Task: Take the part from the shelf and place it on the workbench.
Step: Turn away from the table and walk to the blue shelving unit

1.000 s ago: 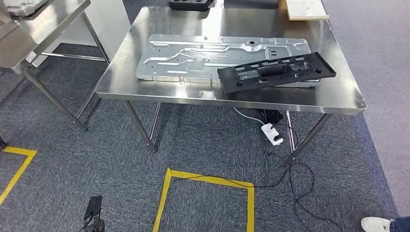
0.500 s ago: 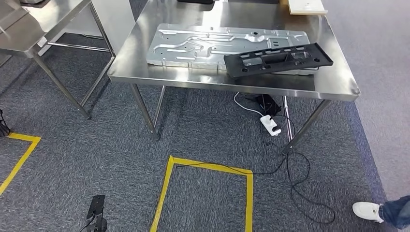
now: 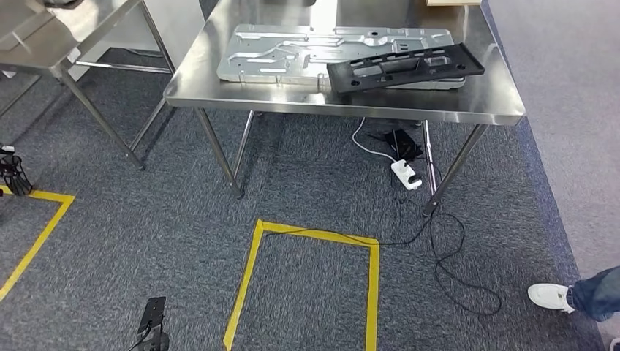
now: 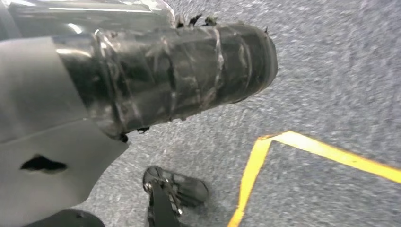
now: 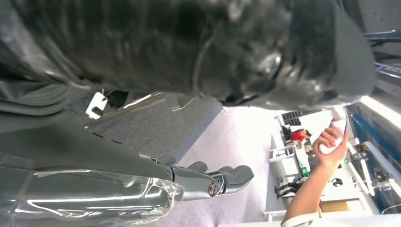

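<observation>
Two steel tables on grey carpet from the head view: the workbench ahead, a second table off to the left. On the workbench, a silver stamped plate, and across its right end the black part, lying flat and slightly askew, touching the plate and reaching past its near edge. Under the workbench, a white power strip with a black cable looping over the carpet. Nearer, a square of yellow tape; at the lower right, a person's white shoe and a denim cuff.

From the right wrist, something else: the right hand, fingers stretched out side by side, holding nothing, with pale floor behind it. Farther off, a person's raised hand around a small white object.

From the left wrist, carpet and a corner of yellow tape, plus the grey cover of the left hand; fingers hidden, so cannot tell whether wide or closed.
</observation>
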`<move>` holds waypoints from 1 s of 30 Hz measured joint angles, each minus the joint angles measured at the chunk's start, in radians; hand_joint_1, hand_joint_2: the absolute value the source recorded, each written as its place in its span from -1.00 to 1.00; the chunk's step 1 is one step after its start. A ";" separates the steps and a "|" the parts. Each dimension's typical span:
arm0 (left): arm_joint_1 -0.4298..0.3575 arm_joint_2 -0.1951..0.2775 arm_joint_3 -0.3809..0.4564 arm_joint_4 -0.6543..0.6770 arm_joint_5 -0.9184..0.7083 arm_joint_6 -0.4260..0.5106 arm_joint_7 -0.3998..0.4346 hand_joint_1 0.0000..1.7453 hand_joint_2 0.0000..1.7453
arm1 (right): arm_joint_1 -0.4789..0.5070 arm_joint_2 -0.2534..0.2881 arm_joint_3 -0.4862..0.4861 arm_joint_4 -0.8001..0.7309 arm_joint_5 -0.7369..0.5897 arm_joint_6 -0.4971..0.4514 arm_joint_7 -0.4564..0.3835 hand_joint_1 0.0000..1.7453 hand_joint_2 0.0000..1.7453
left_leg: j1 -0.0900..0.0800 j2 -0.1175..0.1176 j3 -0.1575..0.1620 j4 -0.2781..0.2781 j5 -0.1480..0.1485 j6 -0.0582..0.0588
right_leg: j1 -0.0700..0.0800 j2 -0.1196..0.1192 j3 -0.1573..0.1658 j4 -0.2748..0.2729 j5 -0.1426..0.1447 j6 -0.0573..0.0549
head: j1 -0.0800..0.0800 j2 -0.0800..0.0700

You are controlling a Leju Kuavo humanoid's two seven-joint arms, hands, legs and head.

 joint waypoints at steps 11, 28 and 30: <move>-0.006 -0.004 -0.003 0.000 0.024 -0.013 -0.030 -1.00 -1.00 | 0.021 0.002 -0.002 0.001 -0.239 0.037 -0.103 -1.00 -1.00 | -0.011 0.007 0.068 -0.255 0.061 0.050 | -0.007 -0.001 -0.074 0.207 -0.143 0.050 | 0.013 0.000; -0.001 -0.009 -0.003 0.000 0.041 -0.037 -0.077 -1.00 -1.00 | 0.037 0.003 -0.002 0.008 -0.354 0.079 -0.182 -1.00 -1.00 | -0.001 0.002 -0.139 0.098 -0.034 -0.013 | -0.009 0.029 0.109 -0.012 -0.091 0.002 | 0.008 0.000; -0.001 -0.009 -0.003 0.000 0.041 -0.039 -0.079 -1.00 -1.00 | 0.038 0.003 -0.002 0.010 -0.363 0.088 -0.190 -1.00 -1.00 | -0.004 -0.012 -0.072 -0.003 0.024 0.002 | -0.005 0.043 0.109 -0.011 -0.088 0.003 | 0.008 0.000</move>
